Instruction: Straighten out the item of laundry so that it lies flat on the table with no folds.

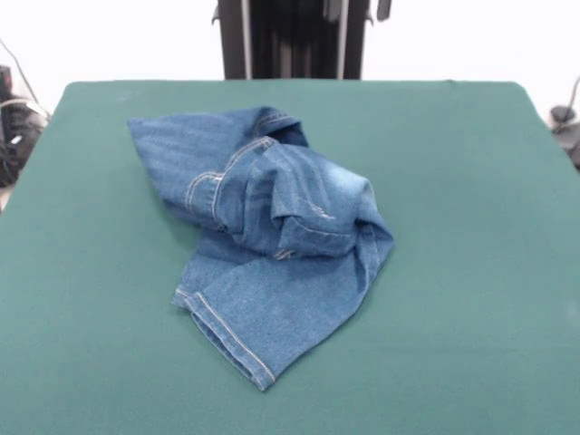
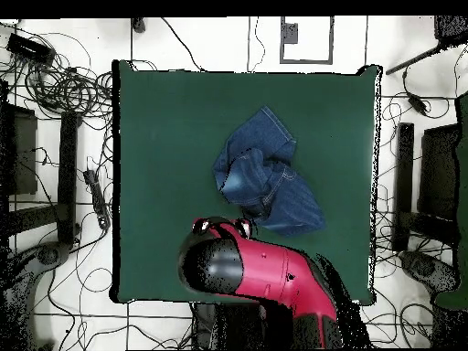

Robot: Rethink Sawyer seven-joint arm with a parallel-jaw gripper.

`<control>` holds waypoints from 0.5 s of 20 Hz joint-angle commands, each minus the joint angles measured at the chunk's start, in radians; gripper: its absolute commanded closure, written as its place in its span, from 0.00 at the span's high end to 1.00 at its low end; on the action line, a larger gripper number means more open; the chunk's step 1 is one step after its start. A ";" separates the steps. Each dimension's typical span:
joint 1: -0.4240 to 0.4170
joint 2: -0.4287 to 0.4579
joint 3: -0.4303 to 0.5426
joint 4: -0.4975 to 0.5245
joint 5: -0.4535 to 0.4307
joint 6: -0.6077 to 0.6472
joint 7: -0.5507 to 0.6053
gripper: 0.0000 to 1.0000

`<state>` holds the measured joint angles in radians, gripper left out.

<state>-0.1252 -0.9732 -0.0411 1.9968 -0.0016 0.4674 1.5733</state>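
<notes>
We see the jeans point(image 2: 263, 175) lying crumpled in a heap on the green table point(image 2: 155, 137), right of its centre, with one leg reaching toward the top edge. The red and black arm point(image 2: 265, 274) hangs over the table's bottom edge, its head just beside the heap. Cables point(image 2: 55, 82) sprawl across the floor at left.

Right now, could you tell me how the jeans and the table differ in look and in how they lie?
The jeans are medium-blue denim with faded patches; the table is plain dark green.
The jeans lie crumpled, folded over themselves in a heap, with one hemmed leg end sticking out; the table's cloth lies flat and smooth.
The jeans cover only a middle patch; the table is far larger.
Both are fabric surfaces.
</notes>
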 commanded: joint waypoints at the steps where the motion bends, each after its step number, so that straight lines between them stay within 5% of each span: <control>1: -0.002 0.169 0.046 -0.054 -0.002 -0.094 0.174 1.00; 10: -0.033 0.249 0.080 -0.098 -0.001 -0.134 0.135 1.00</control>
<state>-0.1618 -0.8040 -0.0404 1.9474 -0.0012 0.3851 1.5733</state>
